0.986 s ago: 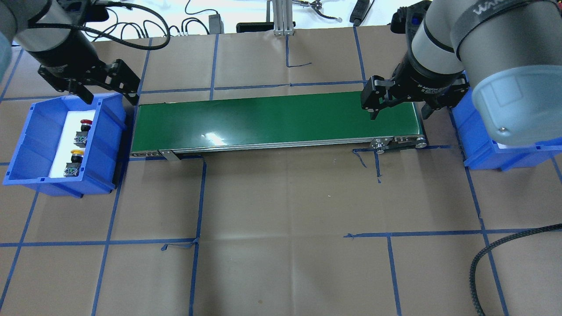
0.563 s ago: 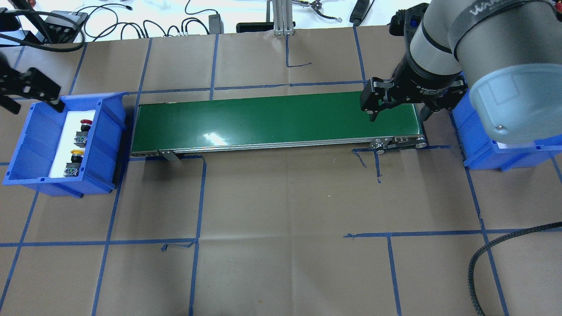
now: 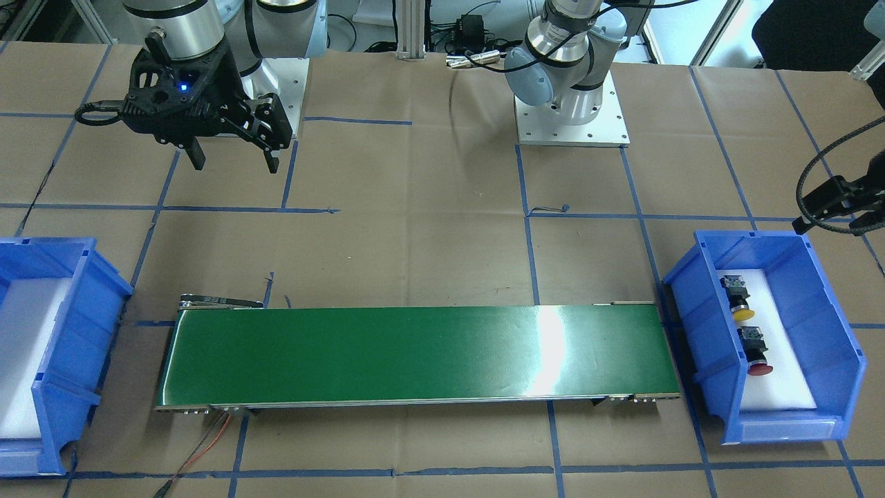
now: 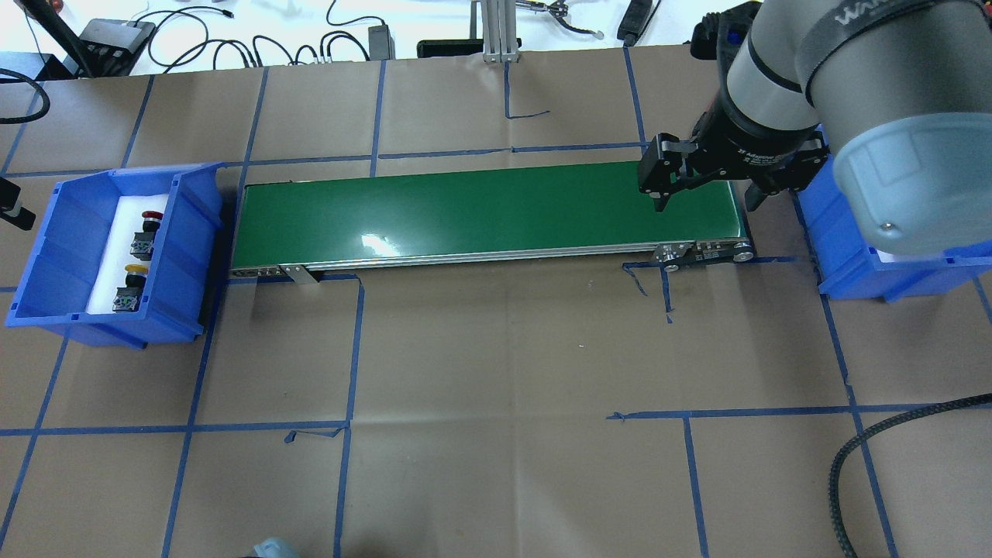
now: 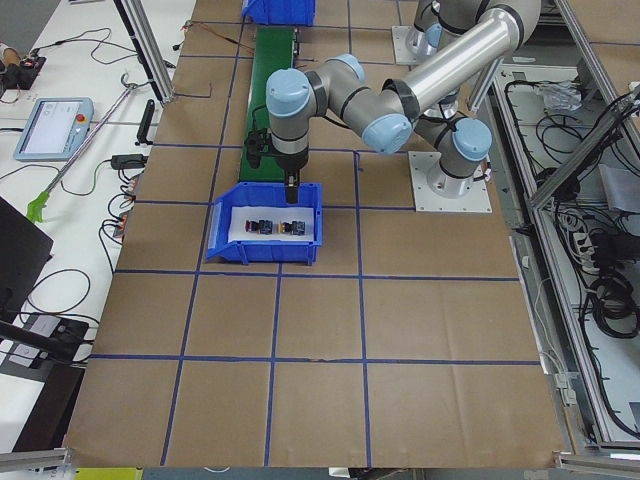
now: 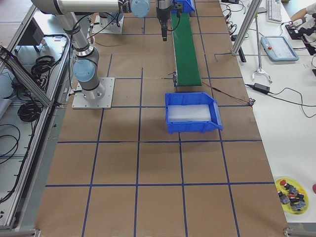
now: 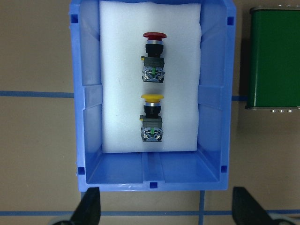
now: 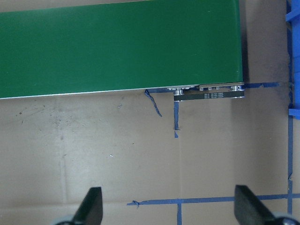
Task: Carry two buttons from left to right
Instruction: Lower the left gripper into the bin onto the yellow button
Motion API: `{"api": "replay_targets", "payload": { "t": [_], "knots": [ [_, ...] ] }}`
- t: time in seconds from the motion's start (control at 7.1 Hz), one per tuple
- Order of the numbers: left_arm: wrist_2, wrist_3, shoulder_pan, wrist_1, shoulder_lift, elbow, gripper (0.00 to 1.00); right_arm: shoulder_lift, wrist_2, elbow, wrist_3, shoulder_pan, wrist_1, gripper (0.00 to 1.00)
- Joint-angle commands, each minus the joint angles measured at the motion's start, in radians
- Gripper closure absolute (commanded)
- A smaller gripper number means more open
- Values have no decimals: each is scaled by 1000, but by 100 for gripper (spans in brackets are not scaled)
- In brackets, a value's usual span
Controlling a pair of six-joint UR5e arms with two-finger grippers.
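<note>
Two buttons (image 7: 152, 117) unmoved in bin (image 7: 84, 93), left fingers (image 7: 89, 206) wide, retreated leftward, right fingers (image 8: 91, 206) wide

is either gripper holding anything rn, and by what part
Nothing is held. The left gripper and right gripper are both open and empty; the red button and yellow button lie on the foam in the blue bin.

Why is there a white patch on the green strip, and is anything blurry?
Overhead view: light glare on the shiny green belt, toward that view's left. Front-facing view: the same glare, a pale band toward the view's right. Left wrist view: red button and yellow button sharp; the fingers of the left hand at the bottom edge look soft.
</note>
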Motion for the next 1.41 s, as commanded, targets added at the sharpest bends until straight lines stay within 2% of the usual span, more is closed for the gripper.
{"api": "replay_targets", "payload": {
  "t": [0.0, 0.42, 1.27],
  "knots": [
    [1, -1, 1, 190, -33, -121, 1, 4, 1, 1, -1, -1, -1, 0],
    [2, -10, -5, 437, -85, -280, 1, 4, -1, -1, -1, -1, 3, 0],
    [2, -9, -13, 603, -133, -393, 1, 9, -1, -8, -10, 0, 3, 0]
  ]
}}
